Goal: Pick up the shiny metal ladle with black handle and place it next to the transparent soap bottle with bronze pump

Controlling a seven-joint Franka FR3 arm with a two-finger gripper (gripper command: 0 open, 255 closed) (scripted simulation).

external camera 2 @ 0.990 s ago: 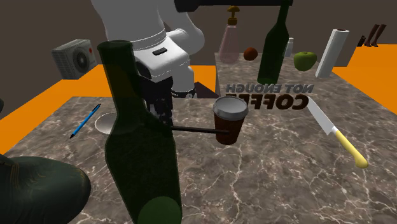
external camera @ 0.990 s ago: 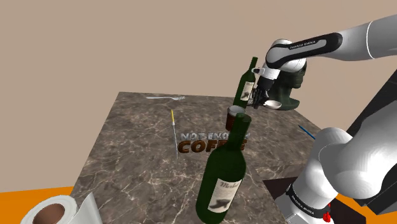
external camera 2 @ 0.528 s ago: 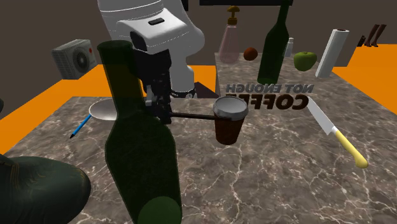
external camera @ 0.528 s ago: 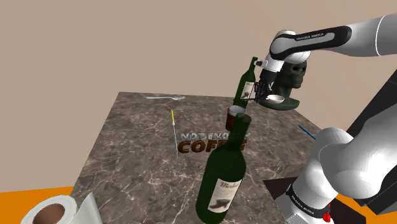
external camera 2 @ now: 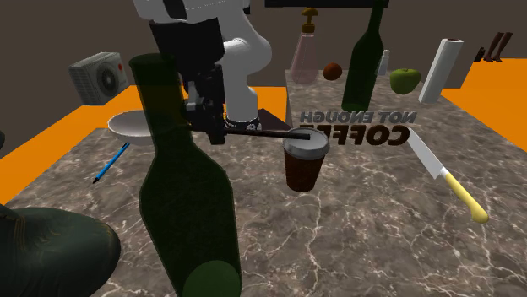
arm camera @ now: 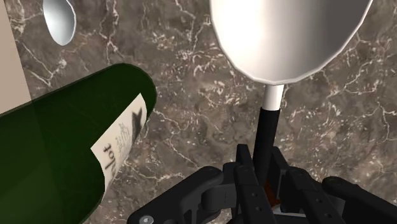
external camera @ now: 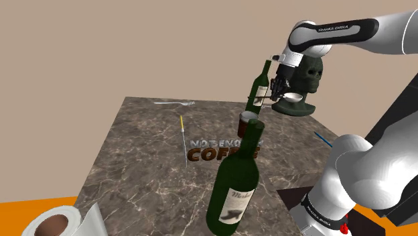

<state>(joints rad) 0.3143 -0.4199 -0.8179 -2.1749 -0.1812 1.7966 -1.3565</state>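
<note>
I see my claw (arm camera: 266, 170) clamped on the thin black handle of the ladle (arm camera: 289, 32), its smooth, rounded pale bowl raised above the dark veined marble table (external camera: 147, 154).

We take this for a home kitchen or dining corner. We see a marble-patterned countertop (external camera: 144, 164) carrying household things: green wine bottles (external camera: 234, 186), a lidded coffee cup (external camera 2: 304, 162), a yellow-handled knife (external camera 2: 444, 179) and "NOT ENOUGH COFFEE" lettering (external camera: 216, 151) standing upright on it. Beyond it in the second exterior view stand a soap bottle (external camera 2: 305, 56) with a pump, a green apple (external camera 2: 404, 80) and an upright paper towel roll (external camera 2: 440, 69). A plain beige wall (external camera: 100, 47) backs the counter in the shoulder view, and the floor (external camera 2: 51, 145) around it is flat orange.
</note>
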